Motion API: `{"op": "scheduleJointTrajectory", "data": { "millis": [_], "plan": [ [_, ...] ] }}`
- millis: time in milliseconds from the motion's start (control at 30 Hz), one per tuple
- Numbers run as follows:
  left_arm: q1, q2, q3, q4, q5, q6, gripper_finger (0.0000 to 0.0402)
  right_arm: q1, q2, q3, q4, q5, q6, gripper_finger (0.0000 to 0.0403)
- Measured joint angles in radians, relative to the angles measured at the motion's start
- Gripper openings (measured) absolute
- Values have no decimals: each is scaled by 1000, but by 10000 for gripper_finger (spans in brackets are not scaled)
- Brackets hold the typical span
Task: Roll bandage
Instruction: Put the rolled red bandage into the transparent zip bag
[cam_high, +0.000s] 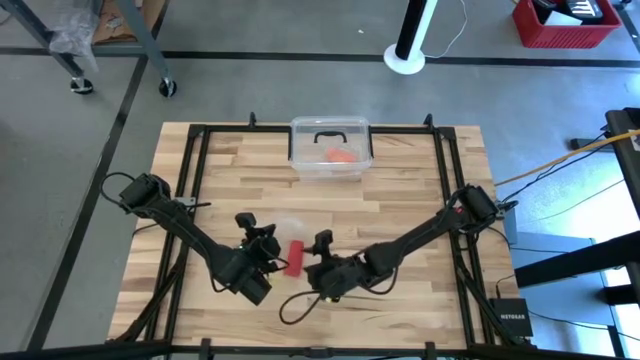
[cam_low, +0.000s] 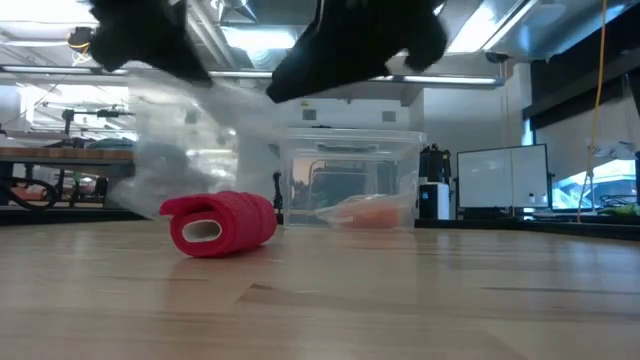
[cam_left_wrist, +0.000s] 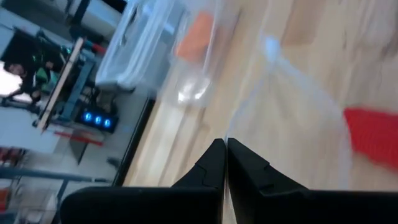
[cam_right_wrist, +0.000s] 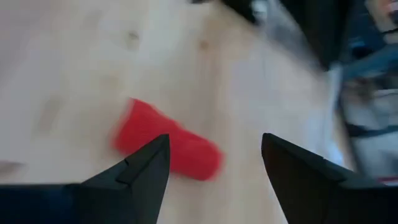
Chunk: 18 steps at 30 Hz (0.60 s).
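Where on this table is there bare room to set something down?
Bare wood: both sides of the clear bin and the right front corner. Crowded: front centre, where the shut left gripper, bandage and open right gripper cluster.

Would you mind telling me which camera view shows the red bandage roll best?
The low view: the bandage lies on the table in side profile, showing its wound end and hollow core. The high view shows only a small red patch between the arms. The right wrist view shows it blurred; the left wrist view catches just an edge.

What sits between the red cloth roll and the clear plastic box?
In the high view, wooden table and a clear plastic bag held over it by the left gripper separate the red cloth roll from the clear plastic box.
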<state>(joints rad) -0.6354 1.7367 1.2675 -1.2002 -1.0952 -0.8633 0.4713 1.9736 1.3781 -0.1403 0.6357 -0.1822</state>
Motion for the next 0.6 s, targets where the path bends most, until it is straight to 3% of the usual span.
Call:
{"op": "scheduleJointTrajectory", "data": {
  "millis": [200, 333, 600],
  "plan": [
    [-38, 0, 0, -160, 36, -181, 3, -1, 5, -40, 129, -131, 199, 255],
    [-56, 0, 1, -239, 61, -289, 3, -6, 66, -49, 204, -149, 278, 255],
    [-97, 0, 1, -256, 89, -329, 3, -7, 208, 14, 306, 13, 247, 255]
  ]
}}
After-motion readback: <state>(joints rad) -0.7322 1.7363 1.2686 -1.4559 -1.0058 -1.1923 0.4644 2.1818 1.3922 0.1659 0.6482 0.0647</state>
